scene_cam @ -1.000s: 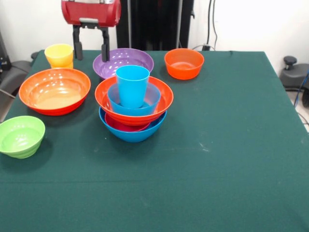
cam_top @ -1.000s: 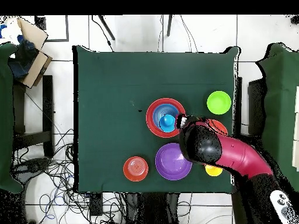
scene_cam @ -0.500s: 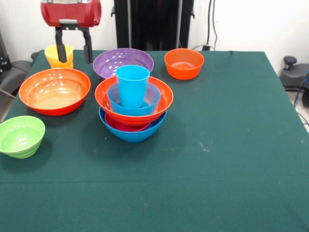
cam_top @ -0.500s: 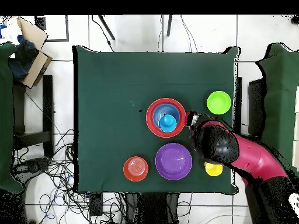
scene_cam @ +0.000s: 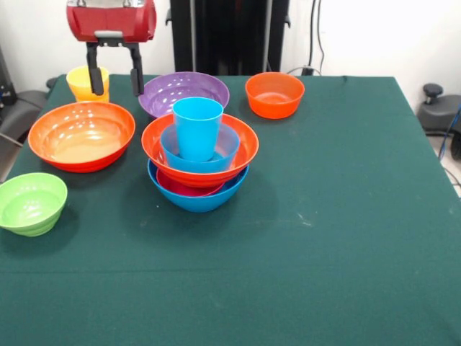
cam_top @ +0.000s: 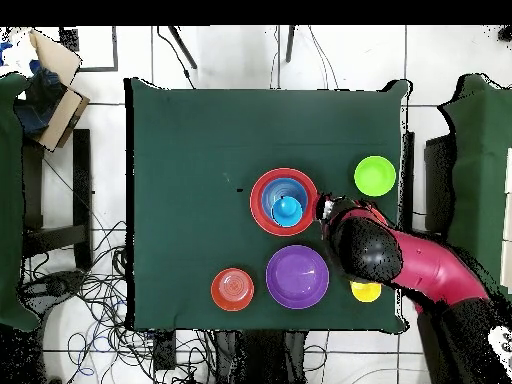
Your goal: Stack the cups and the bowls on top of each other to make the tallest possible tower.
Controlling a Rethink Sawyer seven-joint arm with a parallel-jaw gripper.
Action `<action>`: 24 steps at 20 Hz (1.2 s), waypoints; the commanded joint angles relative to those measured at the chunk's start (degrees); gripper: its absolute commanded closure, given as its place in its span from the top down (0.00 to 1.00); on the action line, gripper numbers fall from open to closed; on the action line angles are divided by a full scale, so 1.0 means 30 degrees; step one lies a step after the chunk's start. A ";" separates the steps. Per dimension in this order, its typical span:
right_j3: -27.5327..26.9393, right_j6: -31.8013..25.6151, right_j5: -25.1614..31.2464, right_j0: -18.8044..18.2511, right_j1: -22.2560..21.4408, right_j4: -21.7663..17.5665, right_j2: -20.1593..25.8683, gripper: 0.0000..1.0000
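The tower stands mid-table: a large blue bowl point(scene_cam: 198, 200) holds a magenta bowl point(scene_cam: 180, 189), a large orange bowl point(scene_cam: 241, 153), a medium blue bowl point(scene_cam: 227, 144) and the sky blue cup point(scene_cam: 197, 128) upright on top. From overhead the tower point(cam_top: 262, 190) shows as rings around that cup point(cam_top: 288, 208). My gripper point(scene_cam: 115, 89) hangs open and empty above the table, between the yellow cup point(scene_cam: 81, 81) and the purple bowl point(scene_cam: 184, 92). One finger point(scene_cam: 95, 72) crosses in front of the yellow cup.
A second large orange bowl point(scene_cam: 81, 135) lies in front of the gripper, and a lime green bowl point(scene_cam: 30, 203) sits near the left front. A small orange bowl point(scene_cam: 274, 94) stands at the back. Overhead, my arm point(cam_top: 400, 265) covers the large orange bowl.
The gripper swung left from in front of the purple bowl toward the yellow cup, then edged slightly back right. It stayed open. No bowl or cup moved.
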 commanded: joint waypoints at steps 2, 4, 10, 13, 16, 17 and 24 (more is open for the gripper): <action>-0.1833 -0.0713 0.0128 0.1759 0.1980 -0.3146 -0.0283 1.00; -0.2025 -0.0446 0.0064 0.1921 0.2199 -0.3292 -0.0367 1.00; -0.1269 -0.1024 0.1122 0.0972 0.1503 -0.2832 0.1120 1.00; -0.0143 -0.1429 0.2228 0.0253 -0.0061 -0.2102 0.1833 1.00; 0.1360 -0.2172 0.4127 -0.0794 -0.2861 -0.0744 0.2585 1.00; 0.1479 -0.2402 0.4443 -0.1057 -0.3116 -0.0559 0.2879 1.00; 0.1409 -0.3456 0.4998 -0.3418 -0.2473 -0.0551 0.5073 1.00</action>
